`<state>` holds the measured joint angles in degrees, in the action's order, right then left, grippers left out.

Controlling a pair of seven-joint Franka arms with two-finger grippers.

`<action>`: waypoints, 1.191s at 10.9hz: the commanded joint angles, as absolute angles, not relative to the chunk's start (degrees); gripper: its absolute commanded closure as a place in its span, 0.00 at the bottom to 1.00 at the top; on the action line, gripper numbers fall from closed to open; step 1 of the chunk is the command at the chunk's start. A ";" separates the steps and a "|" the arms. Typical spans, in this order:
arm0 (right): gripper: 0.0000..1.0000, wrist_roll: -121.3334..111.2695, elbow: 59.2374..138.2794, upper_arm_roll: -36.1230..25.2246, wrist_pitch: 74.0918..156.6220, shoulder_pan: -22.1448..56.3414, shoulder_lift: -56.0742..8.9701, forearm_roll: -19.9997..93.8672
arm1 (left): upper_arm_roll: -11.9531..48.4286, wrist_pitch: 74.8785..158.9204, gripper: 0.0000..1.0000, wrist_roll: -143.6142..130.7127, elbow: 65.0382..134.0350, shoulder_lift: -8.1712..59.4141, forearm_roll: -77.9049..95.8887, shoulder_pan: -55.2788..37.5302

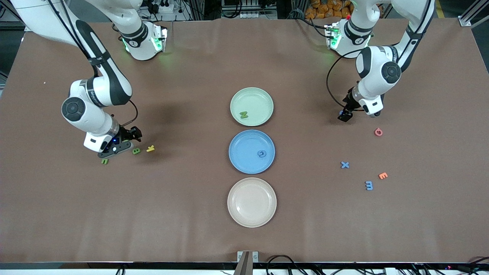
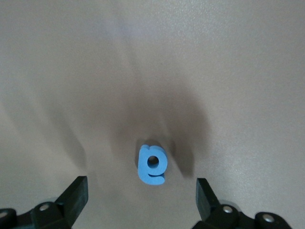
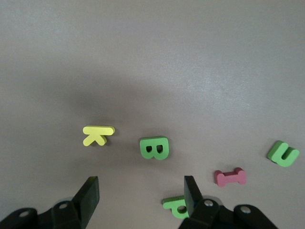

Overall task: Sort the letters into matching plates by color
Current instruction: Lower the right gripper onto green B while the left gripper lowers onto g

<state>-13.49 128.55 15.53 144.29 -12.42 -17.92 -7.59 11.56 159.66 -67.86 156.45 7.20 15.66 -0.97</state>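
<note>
Showing three plates in one row: pale green plate [image 1: 256, 100], bright blue plate [image 1: 244, 147] and beige plate [image 1: 251, 202], the green one farther from the front camera than the blue plate, the beige one nearer. Carrying a green N [image 1: 243, 114], lying flat and tilted, in the green plate; carrying a blue rounded letter [image 1: 261, 154] in the blue plate itself.

Lying toward the right arm's end of the table from the blue plate: yellow K [image 3: 97, 135], green B [image 3: 154, 148], green U [image 3: 282, 153], pink I [image 3: 230, 177] and green P [image 3: 175, 207], all flat on the table [image 1: 183, 214]. Pink I with its long axis roughly parallel to the line between the fingers. Right gripper [image 3: 141, 183] low over this group, fingers apart and clamped on nothing, green P just beside one finger [image 3: 190, 193].

Lying toward the left arm's end from the blue plate: pink round letter [image 1: 378, 132], blue X [image 1: 345, 165], orange E [image 1: 382, 175], tilted, and a blue piece reading as 3 [image 1: 368, 185]. Left gripper [image 2: 140, 186] above a blue looped letter [image 2: 145, 167], fingers spread wide, gripping nothing; long axis of that letter crosswise to the finger line.
</note>
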 commanded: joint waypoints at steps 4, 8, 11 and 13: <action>0.25 -14.94 127.97 15.82 148.09 -14.15 -21.70 -10.90 | 9.76 163.30 0.00 -69.43 156.18 9.23 12.04 -0.97; 0.33 -13.98 126.57 15.03 149.59 -13.97 -23.81 -10.20 | 9.49 165.40 0.00 -69.52 156.09 10.63 12.04 -1.05; 0.34 -10.39 125.33 15.03 149.24 -13.80 -24.87 -10.20 | 9.40 166.29 0.00 -69.52 156.09 11.34 12.04 -1.23; 0.35 -7.57 125.33 15.03 149.15 -13.45 -24.96 -10.20 | 9.40 166.29 0.00 -69.61 156.09 11.34 12.04 -1.49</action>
<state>-10.96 126.40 14.45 149.46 -13.10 -23.97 -9.58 9.80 165.39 -67.86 156.33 10.90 13.83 -0.94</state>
